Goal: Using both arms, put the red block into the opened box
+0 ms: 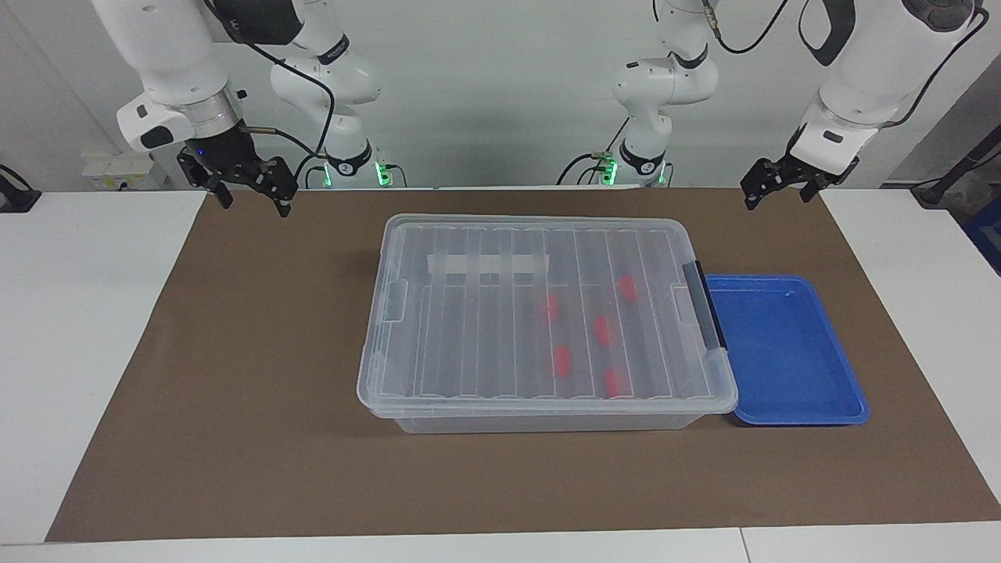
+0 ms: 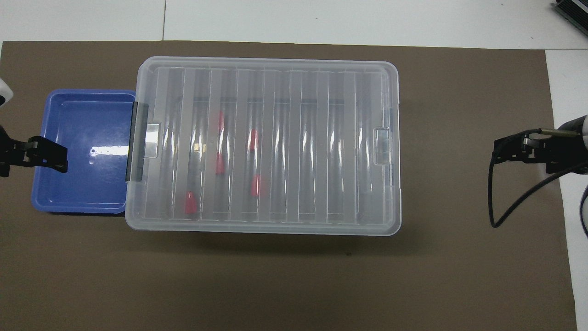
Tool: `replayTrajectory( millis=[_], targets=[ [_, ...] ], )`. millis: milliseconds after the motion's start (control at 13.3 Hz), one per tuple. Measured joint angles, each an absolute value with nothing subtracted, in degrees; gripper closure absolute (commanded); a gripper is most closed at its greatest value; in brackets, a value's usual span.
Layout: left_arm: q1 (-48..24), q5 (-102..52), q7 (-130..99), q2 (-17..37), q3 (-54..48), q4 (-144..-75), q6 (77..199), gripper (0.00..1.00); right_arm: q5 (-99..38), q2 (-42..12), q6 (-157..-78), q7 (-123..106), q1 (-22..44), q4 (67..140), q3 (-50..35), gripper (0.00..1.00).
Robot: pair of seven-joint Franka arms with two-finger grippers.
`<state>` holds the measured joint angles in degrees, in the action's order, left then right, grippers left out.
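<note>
On the worktop (image 1: 94,328) you have the right gripper (image 1: 249,198) raised over the middle of the brown mat's edge at the right arm's end, jaws apart and holding nothing. In the middle of the mat you see the box (image 1: 469,328) with its ribbed clear lid (image 1: 485,234) lying shut on top. The red blocks (image 1: 561,360) lie inside it, under the lid, toward the left arm's end. Touching the box at that end, beside its black handle (image 1: 704,313), sits the blue tray (image 1: 790,352). Your left gripper (image 1: 776,190) hangs over the mat's edge at the left arm's end, jaws apart, carrying nothing.
</note>
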<state>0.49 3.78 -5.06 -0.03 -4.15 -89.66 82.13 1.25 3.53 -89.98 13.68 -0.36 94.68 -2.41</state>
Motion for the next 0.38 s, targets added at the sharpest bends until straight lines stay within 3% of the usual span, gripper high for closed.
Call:
replayTrajectory(
  millis=[377],
  targets=[
    [0.49, 3.78, -5.06, -0.03, -4.15, -89.66, 82.13, 0.0, 1.25, 3.76, -89.98, 13.67, -0.36, 95.0, -2.4, 0.0]
  ],
)
